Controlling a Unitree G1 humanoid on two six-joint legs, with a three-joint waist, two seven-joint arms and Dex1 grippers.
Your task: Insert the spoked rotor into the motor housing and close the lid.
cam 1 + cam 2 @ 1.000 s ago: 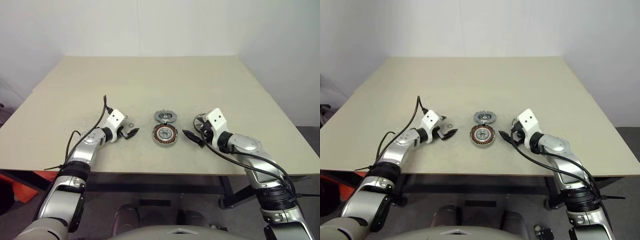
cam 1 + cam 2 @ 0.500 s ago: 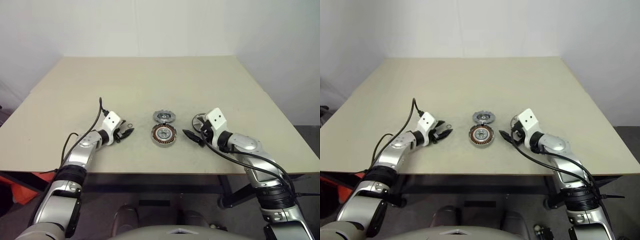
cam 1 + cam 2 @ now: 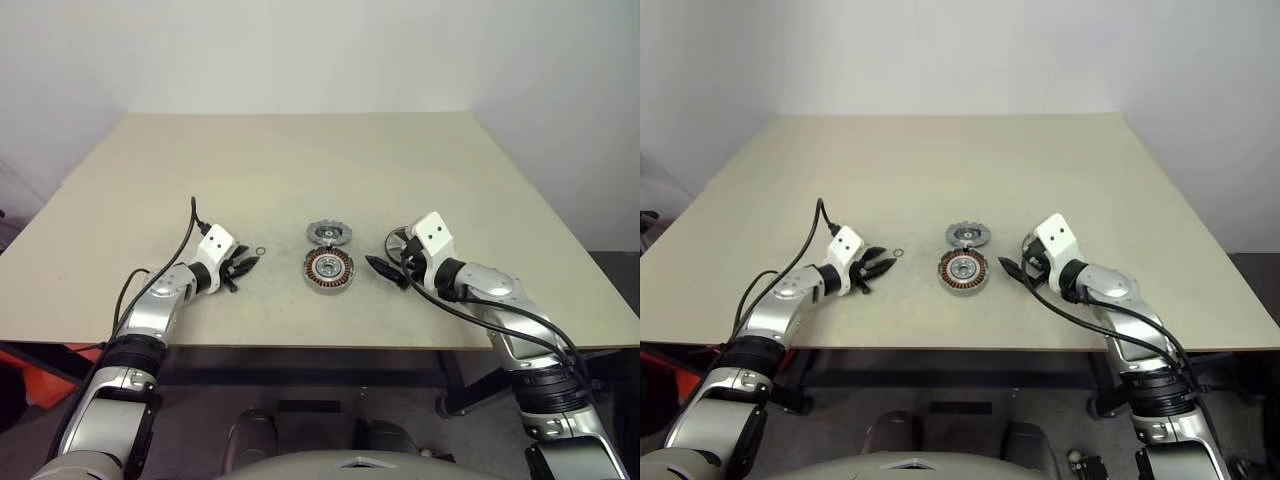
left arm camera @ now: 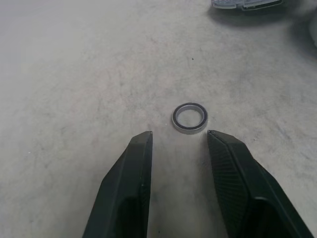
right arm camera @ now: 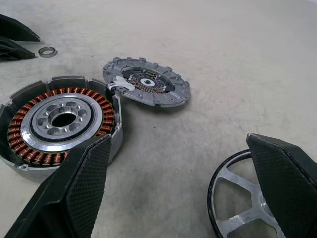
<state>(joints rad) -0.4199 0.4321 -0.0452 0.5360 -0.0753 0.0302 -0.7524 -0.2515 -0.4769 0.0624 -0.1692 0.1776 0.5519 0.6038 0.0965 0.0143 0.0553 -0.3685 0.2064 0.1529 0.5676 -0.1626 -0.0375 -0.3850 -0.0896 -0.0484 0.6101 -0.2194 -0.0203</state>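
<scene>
Spoked rotor (image 5: pixel 247 208) flat on the table (image 3: pixel 300 160), just right of the motor housing (image 3: pixel 329 269), beside the wide-open right gripper (image 3: pixel 378 268); left gripper (image 3: pixel 243 265) narrowed, empty, farther.

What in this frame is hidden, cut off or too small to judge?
- Spoked rotor: in the right wrist view the picture edge and a gripper finger cut it off; in the head views the right gripper covers part.
- Lid: cut by the left wrist view's edge.
- Small ring: too small in the head views for detail.
- Motor housing: near rim hidden by a finger, right wrist view.
</scene>
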